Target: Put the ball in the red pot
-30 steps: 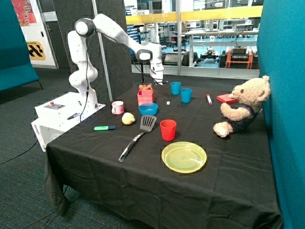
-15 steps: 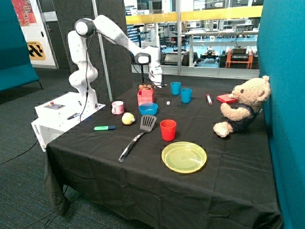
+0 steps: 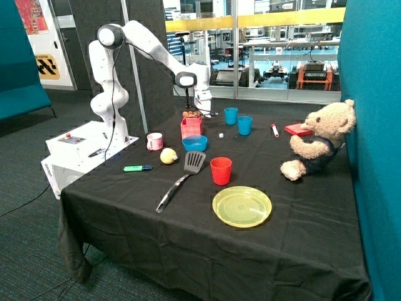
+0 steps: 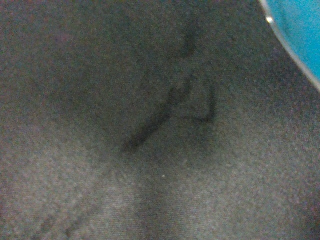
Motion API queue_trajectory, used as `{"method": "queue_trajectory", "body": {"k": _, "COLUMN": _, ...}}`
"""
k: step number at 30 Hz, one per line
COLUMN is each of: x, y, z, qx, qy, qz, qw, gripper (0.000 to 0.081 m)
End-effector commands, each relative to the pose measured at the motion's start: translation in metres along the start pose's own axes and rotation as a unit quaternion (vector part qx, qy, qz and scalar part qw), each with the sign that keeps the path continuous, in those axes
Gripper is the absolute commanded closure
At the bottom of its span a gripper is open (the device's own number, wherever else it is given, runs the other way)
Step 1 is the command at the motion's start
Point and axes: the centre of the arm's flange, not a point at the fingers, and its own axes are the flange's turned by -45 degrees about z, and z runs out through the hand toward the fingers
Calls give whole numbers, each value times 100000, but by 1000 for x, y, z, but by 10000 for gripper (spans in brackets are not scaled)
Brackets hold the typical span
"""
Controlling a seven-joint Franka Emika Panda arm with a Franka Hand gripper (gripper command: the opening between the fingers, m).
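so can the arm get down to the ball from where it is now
Probably yes. The ball lies free on the black cloth, with the pink-and-white mug, green marker and spatula near it but apart, nothing above it. The gripper hangs behind the red pot, so it must come forward past the pot.

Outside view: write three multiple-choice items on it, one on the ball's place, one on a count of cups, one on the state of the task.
1. Where is the ball?
A. in the red pot
B. on the black cloth between the pink-and-white mug and the spatula head
C. on the yellow plate

2. How many blue cups stand on the table?
A. one
B. two
C. four

3. What is the ball's state?
A. lying free, away from the hand
B. held in the hand
C. inside the blue bowl

Key: 1 B, it lies between the pink-and-white mug and the spatula. 2 B, two blue cups. 3 A, the hand hovers behind the red pot, far from the ball.
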Motion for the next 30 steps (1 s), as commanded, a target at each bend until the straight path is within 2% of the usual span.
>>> {"method": "queue_trajectory", "body": {"k": 1, "x": -1, "y": 4, "z": 6, "qx": 169, "qy": 127, "qz": 34, "qw": 100000, "gripper": 808}}
{"method": "queue_trajectory", "body": {"k": 30, "x": 12, "y": -14, "z": 20, "qx": 165, "qy": 131, "qz": -2480, "qw": 99969, "gripper": 808}}
